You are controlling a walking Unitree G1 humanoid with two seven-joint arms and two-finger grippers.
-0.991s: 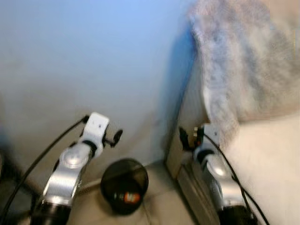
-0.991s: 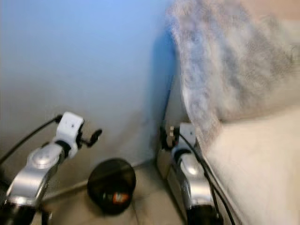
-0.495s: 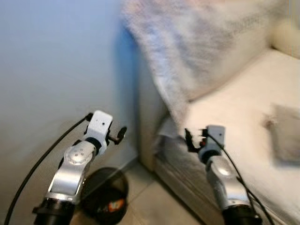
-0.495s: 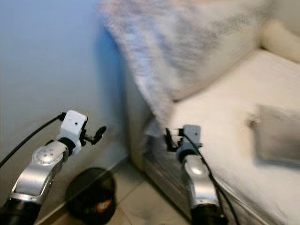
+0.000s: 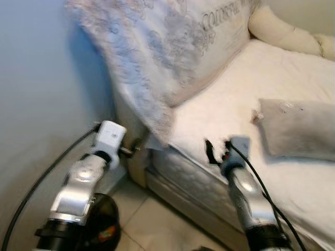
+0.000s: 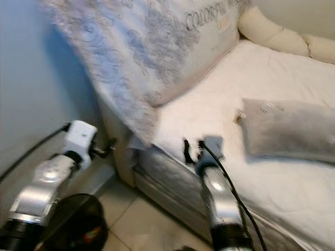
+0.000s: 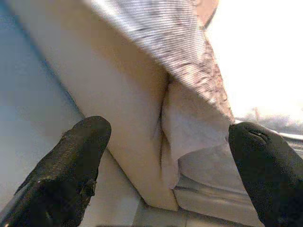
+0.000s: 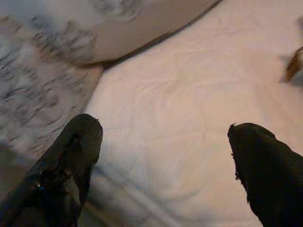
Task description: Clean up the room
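The flat grey rectangular cushion [image 5: 298,128] lies on the white quilted bed [image 5: 230,99], its long axis running across the mattress, ahead and to the right of the right tool [image 5: 215,151]; that arm is much the nearer, its black fingers [image 8: 71,161] spread wide and empty over the sheet; the left tool [image 7: 165,165], equally spread and empty, faces the bed's corner under the large lace-patterned pillow [image 5: 172,52]; compared with a second ago the camera has swung right, so the black round waste bin [image 5: 102,227] now sits at the lower edge and the cushion has entered view.
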